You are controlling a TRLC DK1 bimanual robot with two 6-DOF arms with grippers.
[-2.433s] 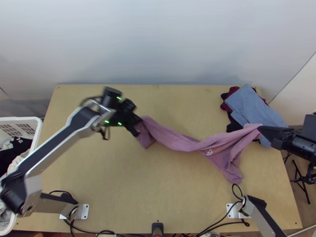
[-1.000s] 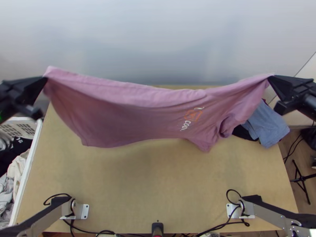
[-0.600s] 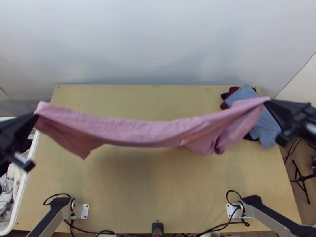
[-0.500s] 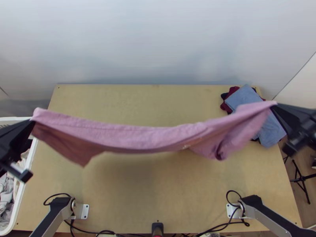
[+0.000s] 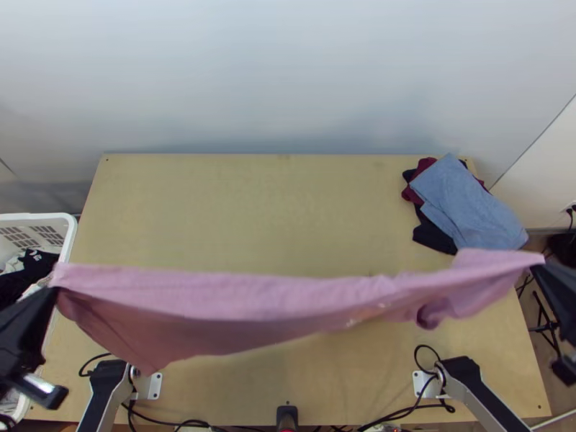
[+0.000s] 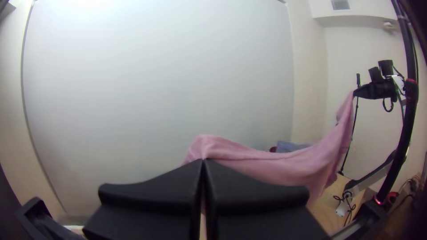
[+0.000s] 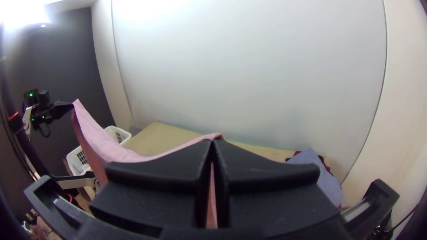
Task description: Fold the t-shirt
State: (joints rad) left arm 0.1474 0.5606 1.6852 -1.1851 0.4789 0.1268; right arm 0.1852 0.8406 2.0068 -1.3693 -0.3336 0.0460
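Observation:
The pink t-shirt (image 5: 252, 302) hangs stretched across the table's near half, held up by its two ends, with its lower part drooping and wrinkled. In the top view my left gripper (image 5: 55, 289) is shut on its left corner, and my right gripper (image 5: 538, 268) on its right corner. The left wrist view has the left gripper (image 6: 203, 163) with its fingers together on the pink cloth (image 6: 267, 164). In the right wrist view the right gripper (image 7: 214, 144) also pinches the cloth (image 7: 106, 149).
Folded blue, dark red and black clothes (image 5: 468, 205) lie at the table's back right corner. A white basket (image 5: 70, 241) with clothes stands off the left edge. Bare wood (image 5: 252, 209) spans the table's back half, and a black device (image 5: 286, 416) sits at the near edge.
The left gripper swung from mid-table out to the left, and the shirt went from a bunched strip to stretched and raised. Both grippers then brought it toward the near edge, uncovering the table's back half.

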